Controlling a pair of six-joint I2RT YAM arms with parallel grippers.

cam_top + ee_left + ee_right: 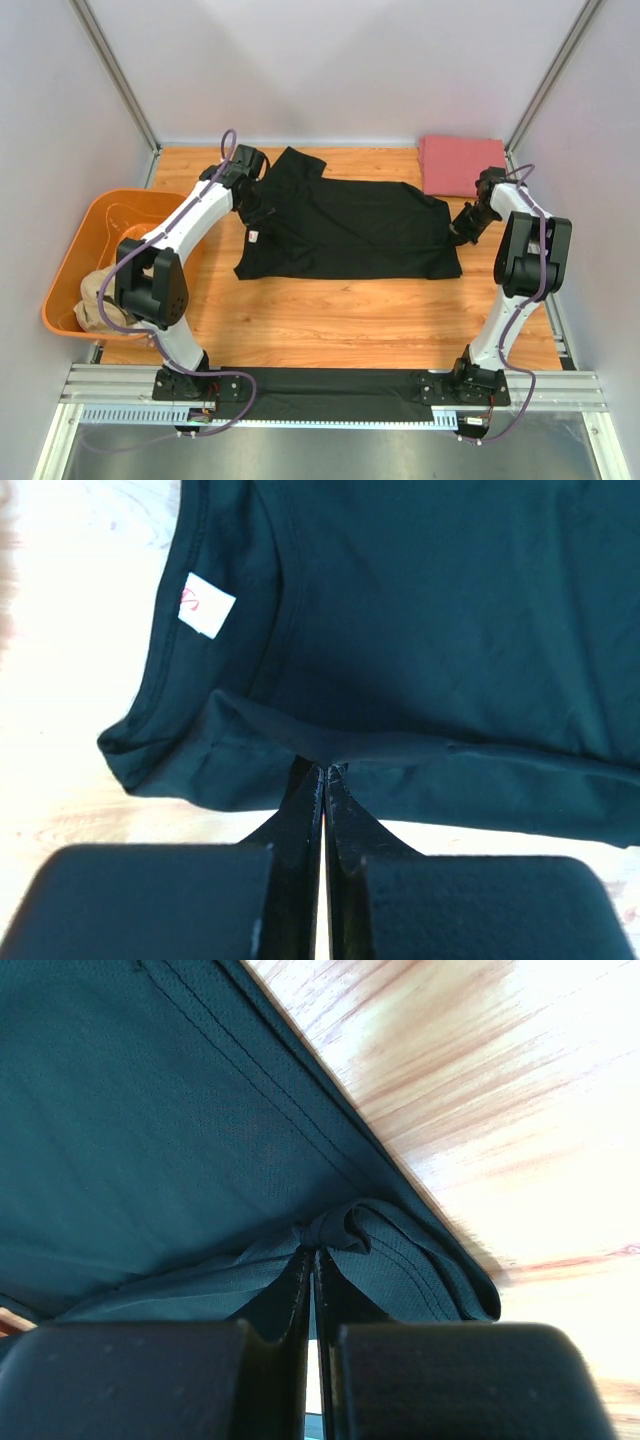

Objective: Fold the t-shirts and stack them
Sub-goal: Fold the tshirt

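The tan shirt [100,295] lies bunched up in the orange tub [85,225]. It is well to the left of the left claw [322,770] and nearer than it.

The black shirt [350,230] lies spread out on the wooden surface [330,320], between the two claws. The left claw is squeezed tight on the shirt's edge near the neck, with a thin fold of cloth pinched between its fingers. The white label [207,604] sits inside the neck, just past that claw and to its left.

The right claw [310,1252] is squeezed tight on the other end of the shirt. The hem corner is bunched up in its grip.

One black sleeve sticks out on the far side, to the right of the left claw. The pink shirt [460,165] lies folded in the far right corner, just past the right claw.
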